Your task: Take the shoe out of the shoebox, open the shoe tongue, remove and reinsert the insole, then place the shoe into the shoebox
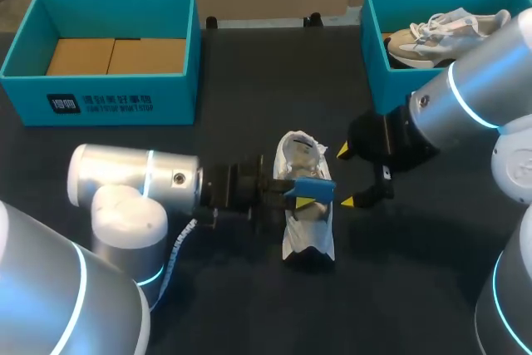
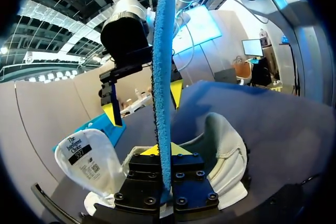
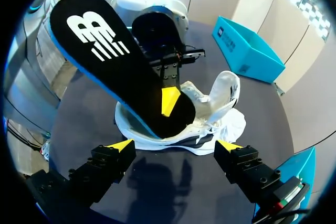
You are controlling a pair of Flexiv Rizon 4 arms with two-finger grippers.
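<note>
A white shoe (image 1: 304,230) lies on the dark table, its tongue (image 2: 86,156) folded open. My left gripper (image 1: 306,195) comes in from the left and is shut on the insole (image 1: 312,187), holding it on edge above the shoe's opening. The left wrist view shows the insole (image 2: 163,77) as a thin blue strip standing up between the fingers, over the shoe (image 2: 226,150). In the right wrist view its black top face (image 3: 105,61) slants down into the shoe (image 3: 210,114). My right gripper (image 1: 347,177) stands open just right of the shoe, nothing between its fingers (image 3: 176,145).
A teal shoebox (image 1: 108,97) with a bare cardboard floor stands at the back left. A second teal shoebox (image 1: 374,56) at the back right holds another pale shoe (image 1: 445,31). My right arm (image 1: 474,97) passes over that box's front.
</note>
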